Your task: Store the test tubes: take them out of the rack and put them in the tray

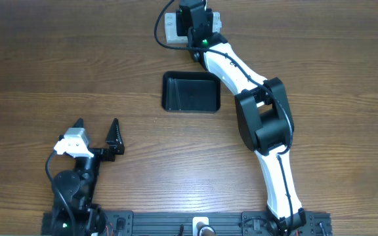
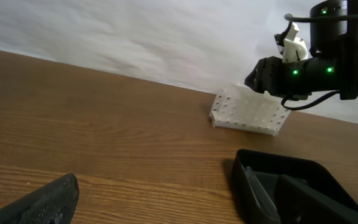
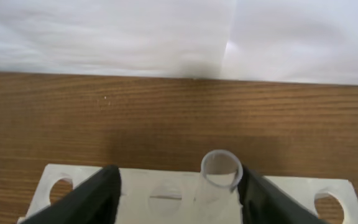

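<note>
right gripper (image 3: 180, 179) spread, straddling a test tube (image 3: 221, 169) upright in the rack (image 3: 328, 186) by the far edge of the table (image 1: 44, 65). tray (image 1: 190, 95) mid-table, bare wood all round. left gripper (image 1: 97, 124) released, near side. right wrist shows tube mouth; left wrist, rack's holed wall.

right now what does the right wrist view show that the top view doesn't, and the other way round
Right wrist view adds: a clear test tube standing in a hole of the rack, between the open fingers of the right hand and nearer one of them. The other holes in sight look empty.
Top view adds: the black tray, nearer the arm bases than the rack, and the left hand, open, at the lower left.
Both share: the white rack, the right hand at it, and the wooden table.
</note>
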Available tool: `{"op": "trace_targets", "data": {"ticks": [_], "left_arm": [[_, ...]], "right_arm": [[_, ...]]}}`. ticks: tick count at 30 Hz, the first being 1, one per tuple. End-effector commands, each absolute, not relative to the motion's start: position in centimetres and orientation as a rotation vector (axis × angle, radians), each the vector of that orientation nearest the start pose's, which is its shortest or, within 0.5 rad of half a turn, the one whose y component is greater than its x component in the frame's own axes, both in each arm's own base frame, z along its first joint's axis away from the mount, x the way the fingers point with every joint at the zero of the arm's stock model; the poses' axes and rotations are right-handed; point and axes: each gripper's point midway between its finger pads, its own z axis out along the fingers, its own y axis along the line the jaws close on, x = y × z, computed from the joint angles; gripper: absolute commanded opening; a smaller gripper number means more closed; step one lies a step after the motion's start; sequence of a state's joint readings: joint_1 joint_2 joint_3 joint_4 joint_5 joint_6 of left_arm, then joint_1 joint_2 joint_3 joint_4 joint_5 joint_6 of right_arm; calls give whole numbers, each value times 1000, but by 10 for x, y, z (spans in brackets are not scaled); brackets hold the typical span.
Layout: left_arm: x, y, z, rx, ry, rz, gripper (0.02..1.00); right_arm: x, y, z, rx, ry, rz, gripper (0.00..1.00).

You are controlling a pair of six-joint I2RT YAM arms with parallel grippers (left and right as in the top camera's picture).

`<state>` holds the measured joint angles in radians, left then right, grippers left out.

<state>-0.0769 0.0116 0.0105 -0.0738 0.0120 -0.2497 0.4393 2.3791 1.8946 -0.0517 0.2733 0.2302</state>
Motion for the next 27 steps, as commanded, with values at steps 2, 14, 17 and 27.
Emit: {"op": "trace_targets", "data": {"ticks": [2,14,17,27], "left_arm": [[245,-21,156,-122,1650,-254,1000],[245,-21,156,-122,1650,-254,1000],[245,-21,156,-122,1649,-254,1000],[245,-21,156,-122,1649,-254,1000]], "right_arm": [[625,232,115,-30,2069,85,533],[626,224,114,-25,2075,60,435],[627,220,113,-17,2079,47,408],[627,215,113,-17,2080,22,308]]}}
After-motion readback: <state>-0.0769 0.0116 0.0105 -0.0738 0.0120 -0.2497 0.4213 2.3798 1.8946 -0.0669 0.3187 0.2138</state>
